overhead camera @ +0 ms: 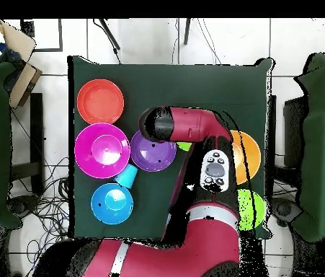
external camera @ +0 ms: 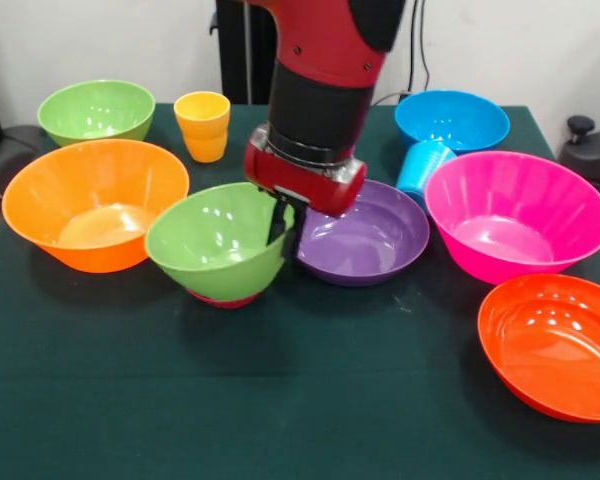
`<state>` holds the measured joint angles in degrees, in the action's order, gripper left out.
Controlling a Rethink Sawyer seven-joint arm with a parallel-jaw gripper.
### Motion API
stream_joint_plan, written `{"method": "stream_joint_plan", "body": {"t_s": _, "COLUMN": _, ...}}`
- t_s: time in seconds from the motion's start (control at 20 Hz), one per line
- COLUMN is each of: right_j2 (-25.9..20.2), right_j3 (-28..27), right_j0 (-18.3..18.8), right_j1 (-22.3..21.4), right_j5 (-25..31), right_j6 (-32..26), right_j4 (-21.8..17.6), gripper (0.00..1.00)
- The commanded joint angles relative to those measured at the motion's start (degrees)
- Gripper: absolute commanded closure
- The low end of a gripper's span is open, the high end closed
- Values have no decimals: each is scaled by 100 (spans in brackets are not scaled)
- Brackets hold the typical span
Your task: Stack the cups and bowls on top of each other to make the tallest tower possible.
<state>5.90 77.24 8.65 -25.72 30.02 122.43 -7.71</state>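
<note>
My gripper [external camera: 280, 230] is shut on the right rim of a green bowl [external camera: 215, 240]. That bowl is tilted and sits on the small crimson bowl [external camera: 223, 298], of which only the lower edge shows. The purple bowl [external camera: 370, 238] lies just right of the gripper. The yellow-orange cup [external camera: 203, 125] stands upright at the back. The light blue cup [external camera: 423, 166] leans between the purple bowl and the blue bowl [external camera: 452, 118]. In the overhead view the arm [overhead camera: 187, 126] hides the gripper, and only a sliver of the held green bowl [overhead camera: 184, 146] shows beside the purple bowl [overhead camera: 153, 153].
A large orange bowl [external camera: 95, 200] and a second green bowl [external camera: 97, 110] stand at the left. A large pink bowl [external camera: 517, 212] and a red-orange bowl [external camera: 555, 345] stand at the right. The dark green table [external camera: 280, 400] shows bare cloth at the front.
</note>
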Motion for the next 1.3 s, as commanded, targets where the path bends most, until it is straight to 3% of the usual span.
{"method": "stream_joint_plan", "body": {"t_s": 0.05, "right_j2": -853, "right_j3": -80, "right_j0": -76, "right_j1": 132, "right_j5": 83, "right_j6": -405, "right_j4": -184, "gripper": 100}}
{"method": "stream_joint_plan", "body": {"t_s": 0.35, "right_j2": -893, "right_j3": -76, "right_j0": 16, "right_j1": -61, "right_j5": 989, "right_j6": -679, "right_j4": -139, "gripper": 100}}
{"method": "stream_joint_plan", "body": {"t_s": 0.75, "right_j2": -1064, "right_j3": -146, "right_j0": 156, "right_j1": 32, "right_j5": 935, "right_j6": -980, "right_j4": -320, "gripper": 100}}
{"method": "stream_joint_plan", "body": {"t_s": 1.3, "right_j2": -881, "right_j3": -262, "right_j0": 92, "right_j1": -37, "right_j5": 1300, "right_j6": -1269, "right_j4": -611, "gripper": 100}}
